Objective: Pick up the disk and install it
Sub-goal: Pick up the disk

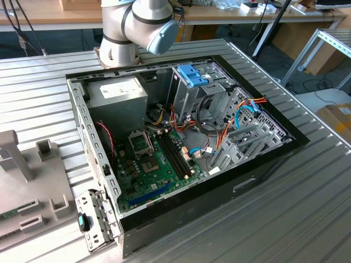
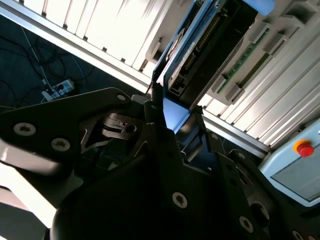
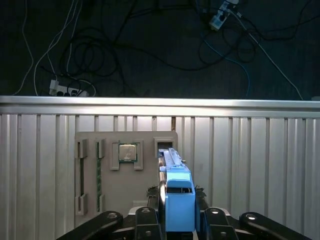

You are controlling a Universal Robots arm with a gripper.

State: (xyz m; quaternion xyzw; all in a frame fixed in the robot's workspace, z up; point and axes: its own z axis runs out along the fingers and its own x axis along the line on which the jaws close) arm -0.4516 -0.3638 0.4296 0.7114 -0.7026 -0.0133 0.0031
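The disk [image 3: 177,192] shows edge-on in the first wrist view, a thin grey drive with a bright light-blue carrier rail. My gripper [image 3: 178,222] is shut on it, one black finger on each side. It hangs above the grey fixture plate [image 3: 125,175], close to an empty slot [image 3: 164,145] in that plate. In the second wrist view the disk [image 2: 200,47] reaches out from the gripper [image 2: 175,125] over the ribbed table. The open computer case [image 1: 263,164] lies on the table in the exterior view, with the tall metal drive cage [image 1: 189,96] inside it.
A grey power supply [image 1: 115,90] and the motherboard [image 1: 153,159] sit inside the case. The arm's base [image 1: 131,27] stands behind the case. The fixture plate [image 1: 33,186] is at the exterior view's left. A processor [image 3: 127,152] rests on the plate. Cables [image 3: 125,45] lie on the floor past the table edge.
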